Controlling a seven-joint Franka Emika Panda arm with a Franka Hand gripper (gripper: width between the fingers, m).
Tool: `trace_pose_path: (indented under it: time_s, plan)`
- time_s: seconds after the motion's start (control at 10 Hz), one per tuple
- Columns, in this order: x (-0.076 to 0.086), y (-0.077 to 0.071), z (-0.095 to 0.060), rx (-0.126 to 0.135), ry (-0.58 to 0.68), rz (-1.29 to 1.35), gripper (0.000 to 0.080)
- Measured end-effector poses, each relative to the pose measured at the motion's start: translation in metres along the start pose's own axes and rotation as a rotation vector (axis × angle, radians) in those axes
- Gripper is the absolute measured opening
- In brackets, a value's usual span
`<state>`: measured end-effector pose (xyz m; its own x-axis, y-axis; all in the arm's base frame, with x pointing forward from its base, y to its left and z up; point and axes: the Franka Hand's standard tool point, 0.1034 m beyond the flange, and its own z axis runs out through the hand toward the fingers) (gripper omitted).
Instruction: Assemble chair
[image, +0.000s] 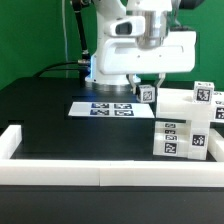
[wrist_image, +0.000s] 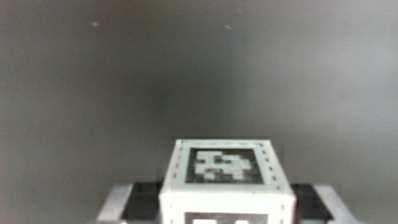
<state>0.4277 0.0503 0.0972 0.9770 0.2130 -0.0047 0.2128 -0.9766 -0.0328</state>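
Surface (image: 50, 110) was black, edged by white rails (image: 100, 177); green backdrop stood behind. Marker board (image: 103, 107) lay flat near arm base. Exterior view alone showed stacked chair blocks (image: 185, 125) at exterior view's right. Both views showed tagged small block (wrist_image: 226, 175) between fingers (wrist_image: 134, 198). Hand (image: 147, 92) was clenched on small block, just beside stack.

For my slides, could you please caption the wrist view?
Hand shut on a tagged white chair block above the dark table.
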Motion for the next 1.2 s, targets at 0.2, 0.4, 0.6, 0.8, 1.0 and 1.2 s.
trace_pose_path:
  time_s: [0.2, 0.4, 0.6, 0.8, 1.0, 1.2]
  plan:
    - [0.013, -0.005, -0.025, 0.011, 0.01, 0.005, 0.0287]
    - [0.021, -0.01, -0.041, 0.014, 0.005, 0.025, 0.0287]
    - [0.033, -0.019, -0.049, 0.015, 0.019, 0.048, 0.0287]
    - [0.073, -0.041, -0.06, 0.007, 0.032, 0.063, 0.0287]
    - [0.079, -0.043, -0.056, 0.002, 0.031, 0.058, 0.0287]
    - [0.079, -0.043, -0.056, 0.002, 0.03, 0.058, 0.0287]
